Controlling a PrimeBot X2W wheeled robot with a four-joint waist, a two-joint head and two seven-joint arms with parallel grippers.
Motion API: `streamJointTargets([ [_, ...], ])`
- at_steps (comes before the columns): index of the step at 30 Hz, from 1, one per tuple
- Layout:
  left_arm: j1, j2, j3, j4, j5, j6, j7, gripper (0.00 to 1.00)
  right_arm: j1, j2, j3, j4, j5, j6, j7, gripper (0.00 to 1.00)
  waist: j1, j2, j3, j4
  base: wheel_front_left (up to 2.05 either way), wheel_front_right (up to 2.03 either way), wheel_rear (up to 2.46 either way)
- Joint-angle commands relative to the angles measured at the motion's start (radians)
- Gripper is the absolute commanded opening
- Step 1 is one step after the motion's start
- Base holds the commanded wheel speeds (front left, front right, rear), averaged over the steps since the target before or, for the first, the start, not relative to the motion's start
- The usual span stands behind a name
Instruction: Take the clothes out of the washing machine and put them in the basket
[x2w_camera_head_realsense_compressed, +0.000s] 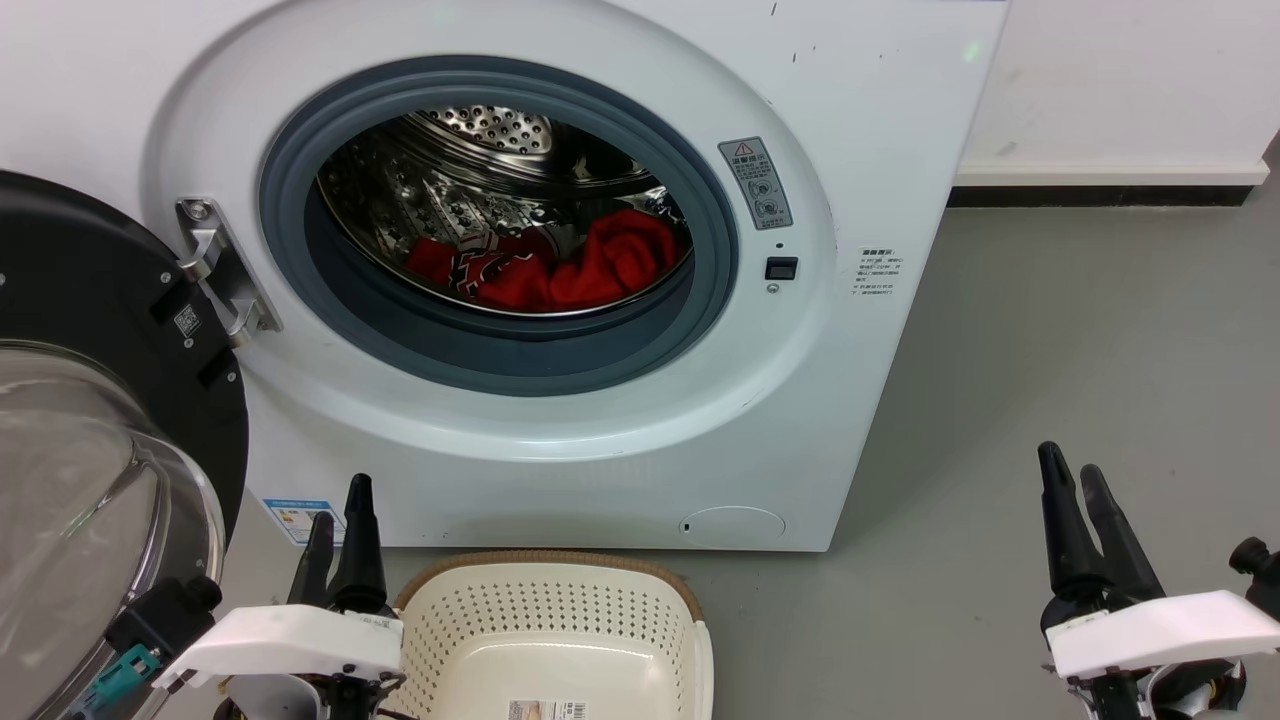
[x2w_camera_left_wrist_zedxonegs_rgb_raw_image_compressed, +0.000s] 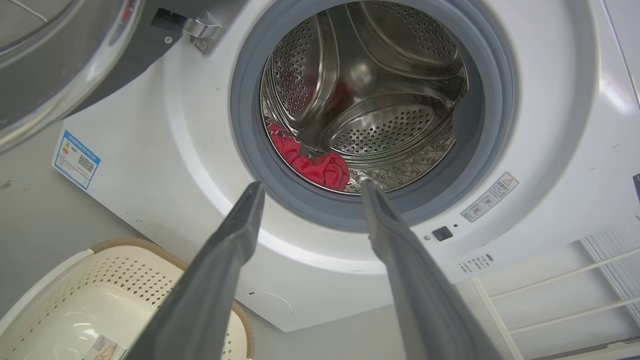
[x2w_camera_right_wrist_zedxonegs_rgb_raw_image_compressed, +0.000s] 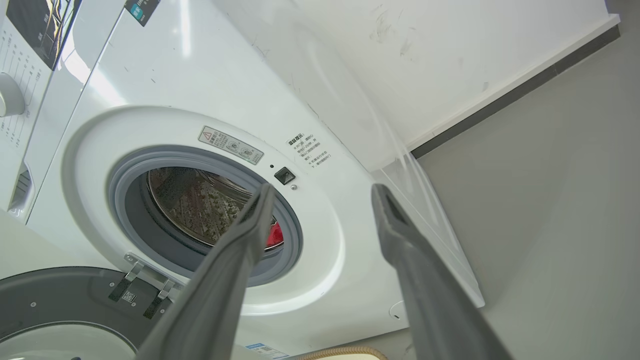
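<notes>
The white washing machine (x2w_camera_head_realsense_compressed: 620, 440) stands ahead with its door swung open to the left. Red clothes (x2w_camera_head_realsense_compressed: 560, 265) lie bunched at the bottom of the steel drum, one with black-and-white print; they show again as clothes (x2w_camera_left_wrist_zedxonegs_rgb_raw_image_compressed: 320, 167) and a red sliver of clothes (x2w_camera_right_wrist_zedxonegs_rgb_raw_image_compressed: 274, 236). The cream basket (x2w_camera_head_realsense_compressed: 560, 620) sits empty on the floor in front of the machine, also seen as basket (x2w_camera_left_wrist_zedxonegs_rgb_raw_image_compressed: 75, 305). My left gripper (x2w_camera_head_realsense_compressed: 338, 510) is open beside the basket's left rim; left gripper (x2w_camera_left_wrist_zedxonegs_rgb_raw_image_compressed: 311, 192) has nothing between its fingers. My right gripper (x2w_camera_head_realsense_compressed: 1072, 478) is open, low at the right, right gripper (x2w_camera_right_wrist_zedxonegs_rgb_raw_image_compressed: 322, 192) empty.
The open glass door (x2w_camera_head_realsense_compressed: 90, 480) with its black frame fills the left side, close to my left arm. Grey floor (x2w_camera_head_realsense_compressed: 1080, 340) stretches to the right of the machine up to a white wall with a dark skirting (x2w_camera_head_realsense_compressed: 1100, 195). A white rack (x2w_camera_left_wrist_zedxonegs_rgb_raw_image_compressed: 575, 295) stands at the right.
</notes>
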Motion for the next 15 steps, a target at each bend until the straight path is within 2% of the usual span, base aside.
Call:
streamJointTargets([
  [1,0.001,0.002,-0.003,-0.020,0.043,0.006,-0.011,1.00,0.000,0.000,0.004,-0.025,-0.043,0.000,-0.012,1.00,0.0000,-0.0001,0.000,0.000,0.00,0.00,0.00],
  [15,0.024,0.002,-0.020,-0.054,0.229,0.024,-0.055,1.00,0.024,0.001,0.017,-0.071,-0.245,0.000,-0.056,1.00,0.0000,-0.0001,0.001,0.000,0.00,0.00,0.00],
])
